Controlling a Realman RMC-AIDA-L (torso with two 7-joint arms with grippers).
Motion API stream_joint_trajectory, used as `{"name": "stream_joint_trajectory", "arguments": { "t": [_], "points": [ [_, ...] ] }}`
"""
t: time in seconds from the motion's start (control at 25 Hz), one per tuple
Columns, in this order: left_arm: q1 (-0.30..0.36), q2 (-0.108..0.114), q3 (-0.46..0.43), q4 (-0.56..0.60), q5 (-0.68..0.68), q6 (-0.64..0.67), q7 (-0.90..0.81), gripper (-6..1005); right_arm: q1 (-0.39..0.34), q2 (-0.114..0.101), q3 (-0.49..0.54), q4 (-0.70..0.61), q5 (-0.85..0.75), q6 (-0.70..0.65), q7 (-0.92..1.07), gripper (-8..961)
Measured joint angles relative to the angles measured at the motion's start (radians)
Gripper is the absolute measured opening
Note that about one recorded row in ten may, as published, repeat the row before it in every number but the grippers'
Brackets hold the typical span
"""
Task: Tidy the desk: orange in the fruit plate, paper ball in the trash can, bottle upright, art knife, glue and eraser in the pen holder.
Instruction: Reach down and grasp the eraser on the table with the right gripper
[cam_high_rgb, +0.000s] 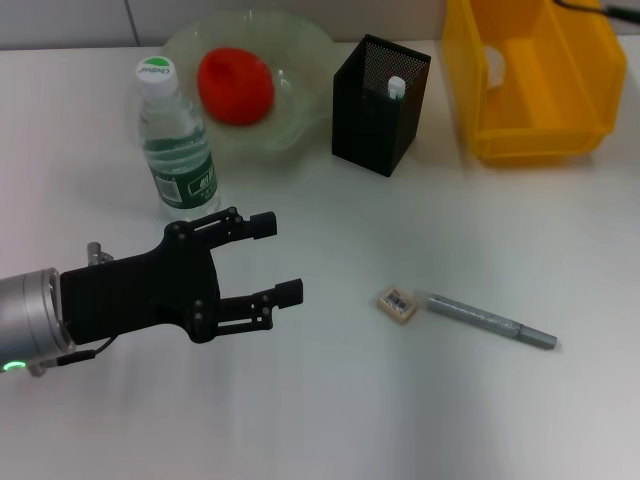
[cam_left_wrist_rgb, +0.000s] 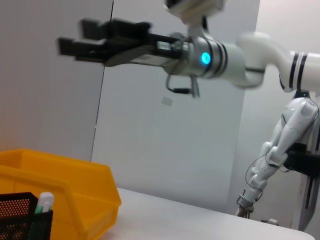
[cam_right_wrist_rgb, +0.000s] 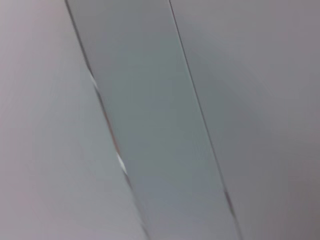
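Observation:
My left gripper (cam_high_rgb: 278, 258) is open and empty, low over the table just in front of the upright water bottle (cam_high_rgb: 176, 140). The orange (cam_high_rgb: 235, 85) lies in the glass fruit plate (cam_high_rgb: 305, 60). The black mesh pen holder (cam_high_rgb: 380, 95) holds the glue stick (cam_high_rgb: 396, 87); both also show in the left wrist view, the holder (cam_left_wrist_rgb: 22, 217) and the glue (cam_left_wrist_rgb: 45, 202). The eraser (cam_high_rgb: 395, 304) and the grey art knife (cam_high_rgb: 490, 322) lie on the table to the right of my left gripper. My right gripper (cam_left_wrist_rgb: 75, 36) is open and empty, raised high in the air.
A yellow bin (cam_high_rgb: 535, 120) stands at the back right, with something white (cam_high_rgb: 495, 65) inside that may be the paper ball. It also shows in the left wrist view (cam_left_wrist_rgb: 65, 182). The right wrist view shows only a wall.

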Motion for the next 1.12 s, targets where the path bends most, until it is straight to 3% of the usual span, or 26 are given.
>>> {"name": "stream_joint_trajectory", "arguments": {
  "t": [0.08, 0.16, 0.24, 0.28, 0.44, 0.48, 0.64, 0.72, 0.84, 0.88, 0.96, 1.04, 1.12],
  "points": [
    [-0.003, 0.0, 0.0, 0.0, 0.0, 0.003, -0.003, 820, -0.039, -0.013, 0.071, 0.133, 0.134, -0.143, -0.138, 652],
    [-0.003, 0.0, 0.0, 0.0, 0.0, 0.003, -0.003, 819, -0.043, -0.022, 0.096, 0.182, 0.147, -0.2, -0.183, 652],
    [-0.004, 0.0, 0.0, 0.0, 0.0, 0.005, -0.005, 819, -0.047, -0.043, 0.129, 0.271, 0.154, -0.296, -0.266, 652],
    [-0.009, 0.0, 0.002, 0.002, 0.0, 0.013, -0.012, 819, -0.057, -0.066, 0.135, 0.328, 0.148, -0.365, -0.328, 652],
    [-0.009, 0.001, 0.006, 0.006, 0.0, 0.021, -0.013, 818, -0.076, -0.091, 0.127, 0.34, 0.095, -0.431, -0.357, 652],
    [-0.009, 0.002, 0.006, 0.007, 0.0, 0.027, -0.013, 818, -0.078, -0.101, 0.128, 0.32, 0.016, -0.477, -0.357, 652],
    [-0.009, 0.003, 0.007, 0.009, 0.001, 0.033, -0.013, 817, -0.072, -0.106, 0.128, 0.27, -0.106, -0.533, -0.333, 652],
    [-0.009, 0.004, 0.008, 0.011, 0.008, 0.035, -0.012, 817, -0.061, -0.101, 0.128, 0.226, -0.189, -0.55, -0.31, 652],
    [-0.009, 0.005, 0.008, 0.011, 0.009, 0.035, -0.011, 817, -0.03, -0.076, 0.128, 0.155, -0.327, -0.556, -0.273, 651],
    [-0.007, 0.005, 0.003, 0.011, 0.01, 0.035, -0.007, 817, -0.001, -0.052, 0.127, 0.12, -0.428, -0.554, -0.255, 651],
    [-0.005, 0.005, 0.001, 0.011, 0.01, 0.035, -0.007, 817, 0.012, -0.041, 0.127, 0.107, -0.474, -0.551, -0.249, 651],
    [-0.002, 0.005, 0.004, 0.011, 0.011, 0.034, -0.007, 816, 0.081, 0.021, 0.126, 0.074, -0.673, -0.534, -0.239, 651],
    [-0.002, 0.005, 0.004, 0.011, 0.011, 0.034, -0.007, 816, 0.094, 0.03, 0.121, 0.073, -0.707, -0.526, -0.239, 651]
  ]
}}
